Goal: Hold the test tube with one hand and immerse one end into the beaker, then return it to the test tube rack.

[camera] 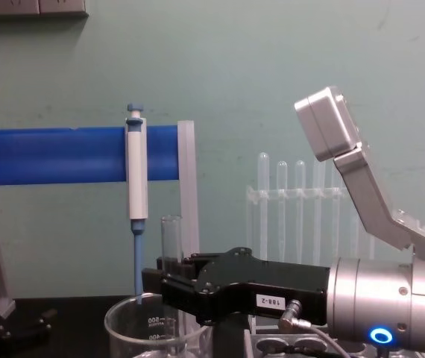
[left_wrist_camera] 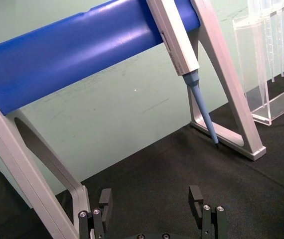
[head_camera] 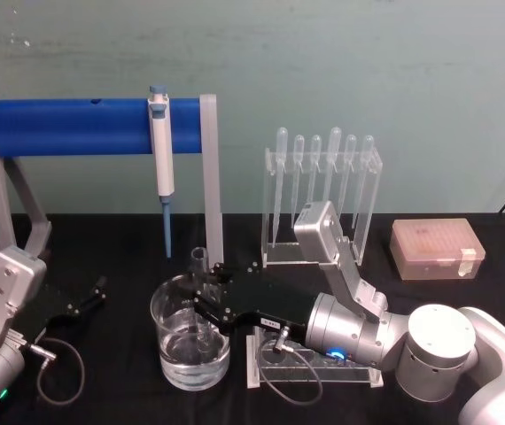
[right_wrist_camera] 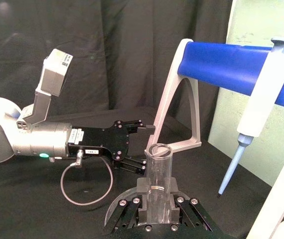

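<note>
The blue-barred stand [head_camera: 75, 128] rises behind the right gripper [head_camera: 201, 305] and to its left, with one grey leg just beyond the fingertips. The clear pipette rack [head_camera: 323, 195] stands behind the gripper, off to its right. The test tube rack [head_camera: 314, 376] lies low beneath the gripper's wrist, just right of the fingertips. Directly under the fingertips sits the beaker [head_camera: 159, 305], with water in its lower part. The tan tip box [head_camera: 436, 250] is well off to the gripper's right. The left gripper [head_camera: 93, 297] sits low and well to the left of the right one, its fingers spread with nothing between them. The micropipette [head_camera: 159, 159] hangs from the blue bar, behind and just left of the fingertips. The test tube [head_camera: 199, 266] stands upright, clenched between the right gripper's fingers. Its mouth pokes up above them and its lower part runs down inside the beaker toward the water. How deep the tip reaches cannot be told.
</note>
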`<act>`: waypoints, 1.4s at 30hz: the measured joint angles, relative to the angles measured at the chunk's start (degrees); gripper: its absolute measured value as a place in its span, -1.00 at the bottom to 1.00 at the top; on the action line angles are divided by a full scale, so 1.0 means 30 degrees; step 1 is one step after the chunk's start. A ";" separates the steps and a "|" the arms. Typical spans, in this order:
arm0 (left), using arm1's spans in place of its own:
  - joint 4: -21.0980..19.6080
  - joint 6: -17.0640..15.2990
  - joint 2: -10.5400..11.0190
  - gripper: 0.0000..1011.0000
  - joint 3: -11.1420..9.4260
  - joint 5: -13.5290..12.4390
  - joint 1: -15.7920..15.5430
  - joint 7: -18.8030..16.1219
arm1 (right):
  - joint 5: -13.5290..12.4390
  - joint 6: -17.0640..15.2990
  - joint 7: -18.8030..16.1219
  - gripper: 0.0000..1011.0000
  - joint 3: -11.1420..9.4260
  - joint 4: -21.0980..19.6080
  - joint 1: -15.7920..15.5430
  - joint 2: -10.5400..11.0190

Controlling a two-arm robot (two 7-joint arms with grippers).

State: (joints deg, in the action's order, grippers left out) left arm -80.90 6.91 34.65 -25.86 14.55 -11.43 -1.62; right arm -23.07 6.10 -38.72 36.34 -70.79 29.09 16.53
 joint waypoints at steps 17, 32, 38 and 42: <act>0.0000 0.0001 0.0000 0.98 0.0000 0.0001 0.0000 0.0001 | -0.0001 0.0000 0.0000 -0.52 0.0000 -0.0001 -0.0001 0.0000; 0.0000 0.0001 0.0000 0.98 0.0000 0.0001 0.0000 0.0000 | 0.0000 0.0000 -0.0001 -0.52 -0.0001 0.0000 -0.0001 -0.0001; 0.0000 0.0000 0.0000 0.98 0.0000 0.0001 0.0001 0.0000 | -0.0001 0.0000 0.0000 -0.52 -0.0001 -0.0001 -0.0001 -0.0001; 0.0000 0.0001 0.0000 0.98 0.0000 0.0000 -0.0001 0.0000 | 0.0000 0.0000 0.0000 -0.52 -0.0001 0.0000 -0.0001 -0.0001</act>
State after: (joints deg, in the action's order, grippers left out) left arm -80.90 6.91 34.65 -25.86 14.55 -11.44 -1.62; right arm -23.07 6.10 -38.72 36.33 -70.79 29.09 16.53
